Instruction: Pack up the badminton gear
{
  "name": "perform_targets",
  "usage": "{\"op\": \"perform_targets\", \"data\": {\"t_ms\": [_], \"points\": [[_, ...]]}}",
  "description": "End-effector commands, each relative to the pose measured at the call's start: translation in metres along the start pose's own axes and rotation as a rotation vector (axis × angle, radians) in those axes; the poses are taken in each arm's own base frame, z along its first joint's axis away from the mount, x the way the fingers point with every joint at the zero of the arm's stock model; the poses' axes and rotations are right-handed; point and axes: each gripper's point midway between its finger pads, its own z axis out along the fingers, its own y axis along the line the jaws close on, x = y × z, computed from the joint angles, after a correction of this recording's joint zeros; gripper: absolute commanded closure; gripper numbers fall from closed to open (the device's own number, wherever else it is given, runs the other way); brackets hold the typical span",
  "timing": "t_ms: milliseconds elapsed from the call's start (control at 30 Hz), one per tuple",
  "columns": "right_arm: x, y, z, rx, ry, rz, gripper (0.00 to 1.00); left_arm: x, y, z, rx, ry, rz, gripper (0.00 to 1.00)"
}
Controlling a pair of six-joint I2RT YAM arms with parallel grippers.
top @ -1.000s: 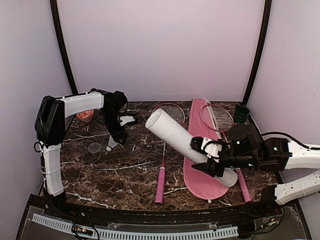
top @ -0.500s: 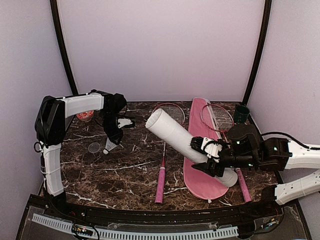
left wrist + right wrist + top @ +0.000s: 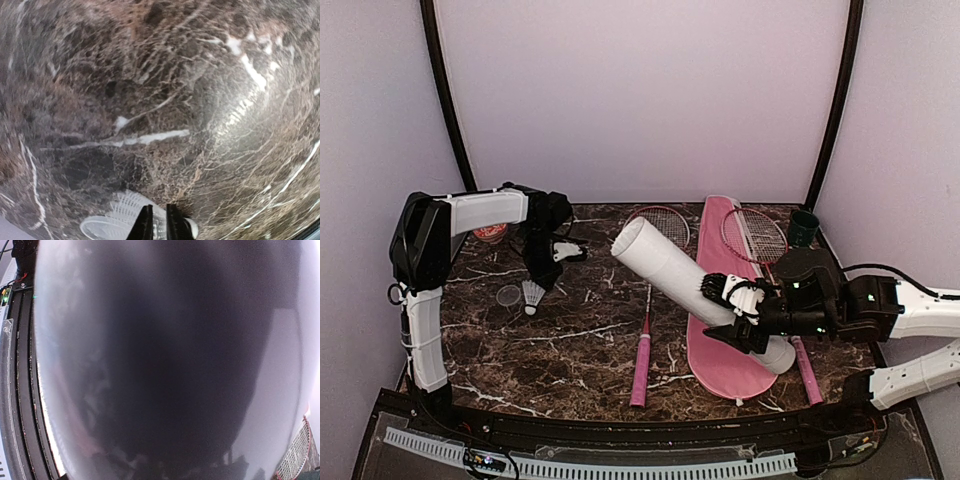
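A white feather shuttlecock point(image 3: 117, 220) sits between the two dark fingers of my left gripper point(image 3: 159, 226), which is shut on it just above the marble table point(image 3: 580, 340). In the top view that shuttlecock point(image 3: 531, 297) hangs at the tip of the left gripper point(image 3: 541, 288), at the table's left. My right gripper point(image 3: 732, 312) is shut around the long white tube point(image 3: 665, 265). The tube is tilted, its open end up and to the left, over the pink bag point(image 3: 720, 365). It fills the right wrist view point(image 3: 165, 360) and hides those fingers.
One red racket point(image 3: 660, 225) lies mid-table with its pink handle point(image 3: 641, 365) toward me. A second racket point(image 3: 755, 235) rests on the bag. A dark green cup point(image 3: 804, 227) stands at the back right. A red-rimmed lid point(image 3: 490, 232) and a clear lid point(image 3: 508, 295) lie at the left.
The left gripper's jaws have closed on the shuttlecock and it has shifted slightly left. The right arm and the tube have not moved.
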Motion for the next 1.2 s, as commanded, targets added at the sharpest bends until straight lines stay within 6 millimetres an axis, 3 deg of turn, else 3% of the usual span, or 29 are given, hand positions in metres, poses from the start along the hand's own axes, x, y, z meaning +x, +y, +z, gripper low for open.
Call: {"op": "perform_targets", "data": {"t_ms": [0, 100, 200, 400, 633, 767, 833, 900, 1000, 1167], "points": [[-0.015, -0.006, -0.005, 0.025, -0.062, 0.017, 0.71, 0.005, -0.001, -0.012, 0.016, -0.009, -0.009, 0.98], [-0.015, -0.006, -0.005, 0.026, -0.061, 0.017, 0.71, -0.003, -0.003, -0.019, 0.034, -0.043, -0.027, 1.00], [-0.015, -0.006, -0.005, 0.027, -0.063, 0.019, 0.71, -0.021, 0.001, -0.044, 0.030, -0.131, -0.058, 1.00], [-0.020, -0.008, -0.006, 0.034, -0.085, 0.028, 0.71, -0.057, 0.017, -0.136, -0.043, -0.409, -0.117, 1.00], [-0.026, -0.012, -0.005, 0.058, -0.121, 0.061, 0.72, -0.073, 0.000, -0.239, -0.018, -0.836, -0.179, 1.00], [-0.028, -0.015, -0.002, 0.073, -0.131, 0.082, 0.72, -0.061, -0.032, -0.309, 0.035, -1.133, -0.148, 1.00], [-0.028, -0.017, -0.001, 0.091, -0.143, 0.092, 0.72, -0.047, -0.062, -0.351, 0.093, -1.298, -0.090, 1.00], [-0.031, -0.019, 0.001, 0.106, -0.165, 0.100, 0.72, -0.038, -0.094, -0.375, 0.139, -1.416, -0.019, 1.00], [-0.034, -0.019, 0.004, 0.104, -0.194, 0.108, 0.72, -0.033, -0.136, -0.394, 0.197, -1.513, 0.053, 1.00], [-0.037, -0.011, 0.015, 0.066, -0.207, 0.103, 0.72, -0.028, -0.184, -0.413, 0.305, -1.621, 0.141, 1.00]]}}
